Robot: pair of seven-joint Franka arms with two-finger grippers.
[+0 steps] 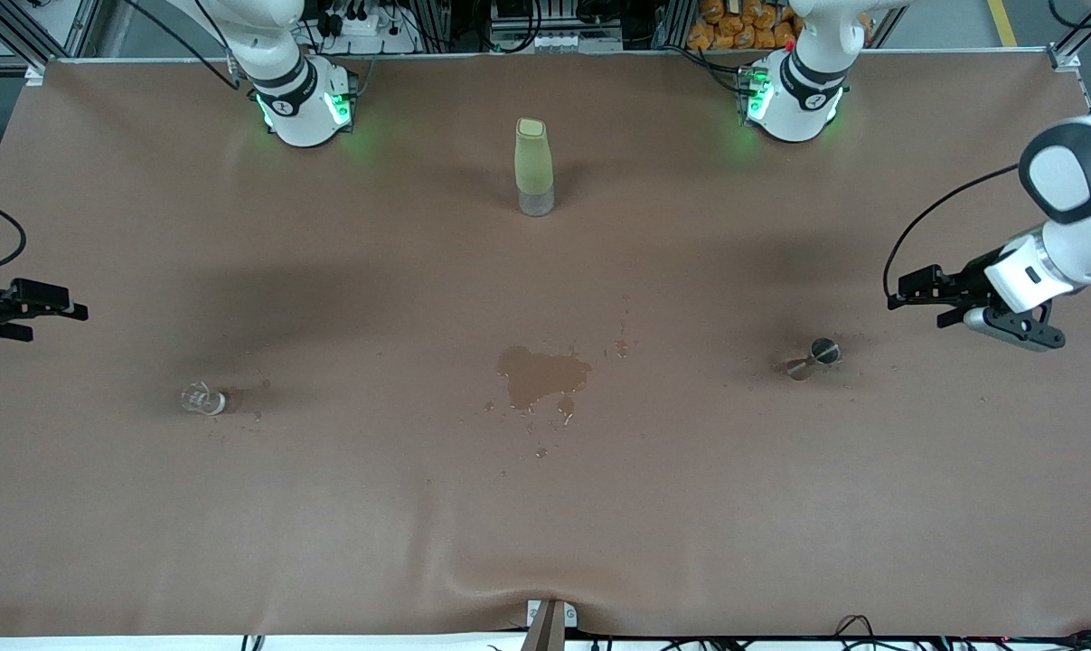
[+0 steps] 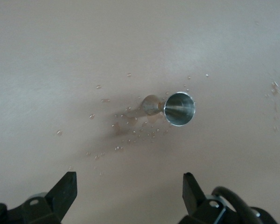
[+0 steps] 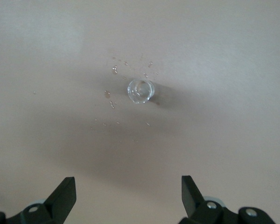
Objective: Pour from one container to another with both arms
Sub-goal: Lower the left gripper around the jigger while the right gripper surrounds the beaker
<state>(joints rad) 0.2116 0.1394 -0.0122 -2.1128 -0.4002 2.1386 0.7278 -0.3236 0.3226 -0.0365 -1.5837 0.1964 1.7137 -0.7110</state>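
The tiny clear glass cup (image 1: pixel 203 399) (image 3: pixel 140 90) stands on the brown table toward the right arm's end, with droplets around it. The silvery jigger (image 1: pixel 813 357) (image 2: pixel 179 108) stands toward the left arm's end, one open cone up, also ringed by droplets. My right gripper (image 1: pixel 68 312) (image 3: pixel 129 183) hangs open and empty at the table's edge, off to the side of the cup. My left gripper (image 1: pixel 898 294) (image 2: pixel 129 179) is open and empty too, in the air well above and off to the side of the jigger. Neither gripper touches anything.
A tall pale-green bottle with a clear base (image 1: pixel 534 167) stands mid-table near the robots' bases. A brown puddle (image 1: pixel 540 375) with splashes lies on the table's middle, between cup and jigger. The table cover (image 1: pixel 545 542) is wrinkled at the front edge.
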